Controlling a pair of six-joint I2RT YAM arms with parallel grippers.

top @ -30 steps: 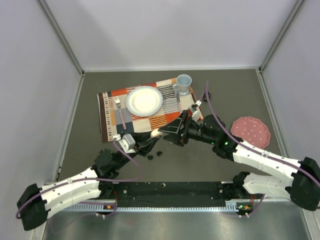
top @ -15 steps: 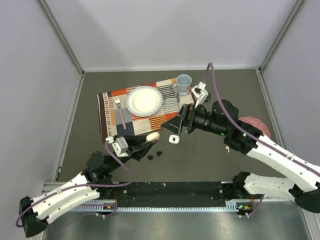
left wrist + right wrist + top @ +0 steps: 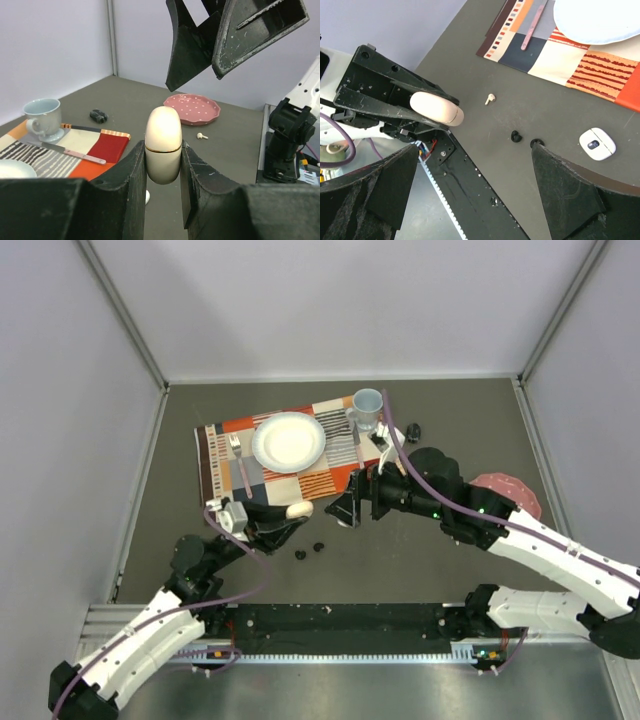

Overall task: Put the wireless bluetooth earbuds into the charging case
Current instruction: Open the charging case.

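Since a second ago the right gripper (image 3: 348,508) has drawn away from the case and spread wide, its arm stretched high to the left. The left gripper (image 3: 163,156), forearm angled far-right, pinches the closed charging case (image 3: 163,131) at its waist. A white earbud (image 3: 490,99) and two black earbuds (image 3: 516,136) lie near on the table (image 3: 450,420). They look light, hard and slippery, best nipped across the body.

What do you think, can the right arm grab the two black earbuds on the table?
Probably yes: its pincer hangs open and empty close by, and the black earbuds lie uncovered on the table.
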